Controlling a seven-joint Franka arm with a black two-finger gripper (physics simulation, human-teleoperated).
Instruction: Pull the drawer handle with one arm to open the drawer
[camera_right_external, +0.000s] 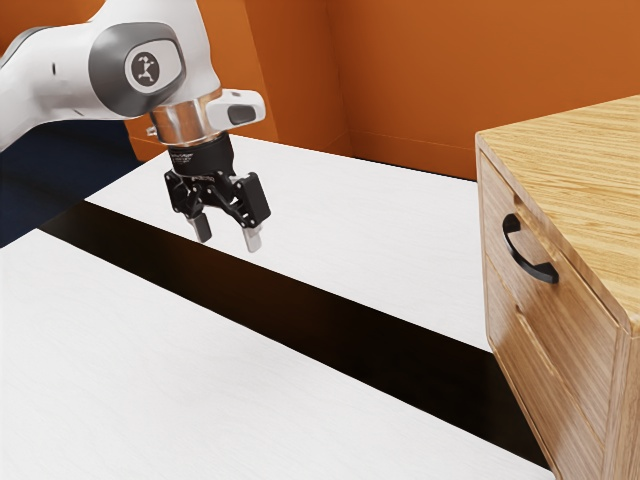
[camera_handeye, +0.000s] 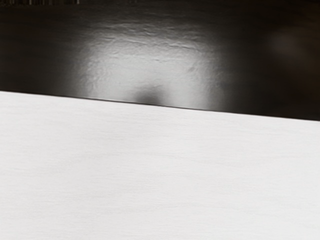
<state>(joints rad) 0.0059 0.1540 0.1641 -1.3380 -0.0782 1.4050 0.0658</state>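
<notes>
- The gripper (camera_right_external: 228, 237) hangs over the white table (camera_right_external: 380, 230) with its fingers spread wide and nothing between them; fingertips point down, clear of the surface
- Just under the gripper runs the black strip (camera_right_external: 330, 320) of the tabletop; the wrist view looks down on that strip (camera_handeye: 150, 60) and the white board (camera_handeye: 160, 175) beside it
- The drawer handle (camera_right_external: 527, 250), a black bow, sits well apart from the gripper, toward the exterior view's right, on the upper drawer (camera_right_external: 575, 315) of the wooden cabinet (camera_right_external: 580, 150); the drawer looks shut
- The step in hand, as I judge it, is the approach; nothing of the pull is done yet
- To do it well: turn the hand so the fingers face the drawer front; bring one finger to each side of the bar at its middle; close firmly only once both sides are bracketed
- Then pull straight out along the drawer's run; a slanted pull risks slipping off the bar or jamming the drawer
</notes>
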